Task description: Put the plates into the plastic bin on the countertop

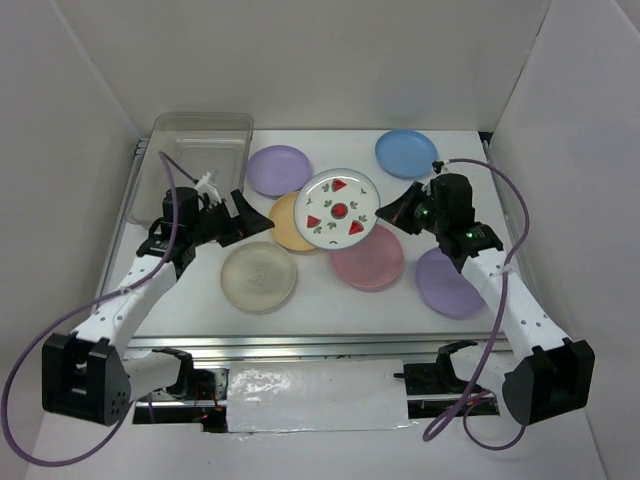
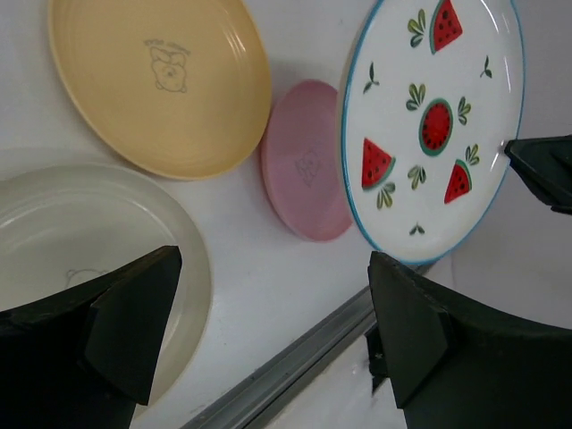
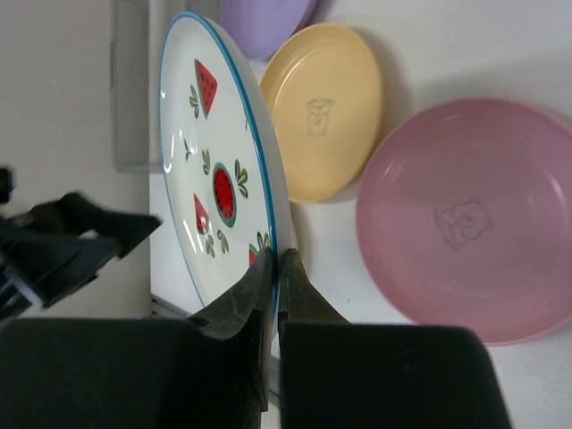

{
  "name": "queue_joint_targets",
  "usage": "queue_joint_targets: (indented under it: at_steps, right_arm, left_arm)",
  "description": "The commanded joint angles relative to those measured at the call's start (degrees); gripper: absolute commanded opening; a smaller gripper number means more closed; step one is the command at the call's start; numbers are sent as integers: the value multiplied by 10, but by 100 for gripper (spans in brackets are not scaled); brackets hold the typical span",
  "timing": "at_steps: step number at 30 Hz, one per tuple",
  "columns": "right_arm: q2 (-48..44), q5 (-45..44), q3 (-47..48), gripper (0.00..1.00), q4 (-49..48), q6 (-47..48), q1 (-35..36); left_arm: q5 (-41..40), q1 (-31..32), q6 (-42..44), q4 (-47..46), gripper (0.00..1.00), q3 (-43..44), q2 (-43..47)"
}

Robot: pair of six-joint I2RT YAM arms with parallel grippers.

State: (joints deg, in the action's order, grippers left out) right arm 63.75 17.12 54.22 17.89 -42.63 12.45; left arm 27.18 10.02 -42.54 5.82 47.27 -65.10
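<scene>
My left gripper [image 1: 250, 222] gapes wide; my right gripper [image 1: 390, 212] is clamped on the fruit plate [image 1: 340, 207].
The plastic bin [image 1: 200, 125] sits at 10 o'clock on the countertop [image 1: 330, 300]. My left jaws stand apart near the cream plate [image 1: 259, 276], just at the fruit plate's 9 o'clock. My right fingers pinch its rim at 3 o'clock, holding it raised over the yellow-orange plate [image 1: 288, 228] and the pink plate [image 1: 372, 262].

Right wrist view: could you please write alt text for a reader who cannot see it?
The right gripper pinches the rim of a white plate with watermelon prints, holding it clear of the white countertop. Beyond it lie a yellow-orange plate and a pink plate, with a lilac plate at the top edge.
</scene>
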Motion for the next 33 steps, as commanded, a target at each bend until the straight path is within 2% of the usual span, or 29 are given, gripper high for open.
queue_joint_targets:
  at_steps: [1,6,8,12,15,17,21,22,24,25,27,28,30,31,32,33]
  right_arm:
    - [-31,4,13,0,-53,-35,35]
    - [-34,5,15,0,-55,-45,57]
    - [-32,-2,22,0,-52,-46,66]
    - [-35,-3,26,0,-57,-51,75]
    - [-37,4,28,0,-62,-54,84]
    - [-36,0,33,0,-61,-55,92]
    - [-35,-6,37,0,-61,-56,103]
    - [-35,-6,37,0,-62,-57,106]
    - [-32,-3,35,0,-66,-61,112]
    - [-31,-3,34,0,-69,-61,114]
    - [-28,-3,32,0,-73,-63,119]
    - [-28,-3,29,0,-75,-65,122]
    - [-26,0,27,0,-80,-65,124]
    - [-26,-1,25,13,-83,-65,126]
    - [-30,-3,22,35,-83,-68,123]
    - [-34,-8,18,62,-88,-71,123]
  left_arm:
    - [94,4,-50,-163,99,-19,-46]
    - [162,14,-111,-308,99,-48,-107]
    - [163,20,-119,-331,99,-56,-108]
    - [154,32,-110,-323,99,-48,-107]
    - [145,36,-104,-318,92,-42,-112]
    - [141,35,-100,-315,83,-40,-121]
    - [141,35,-101,-314,82,-44,-136]
    - [141,35,-104,-320,79,-50,-138]
    - [145,36,-108,-338,65,-53,-139]
    - [146,36,-112,-342,44,-53,-142]
    - [151,35,-114,-345,20,-47,-143]
    - [149,35,-113,-338,0,-36,-141]
    - [125,36,-99,-289,0,-23,-132]
    - [108,34,-94,-268,0,-10,-116]
    - [90,33,-87,-247,0,-5,-104]
    - [47,26,-87,-212,0,-2,-93]
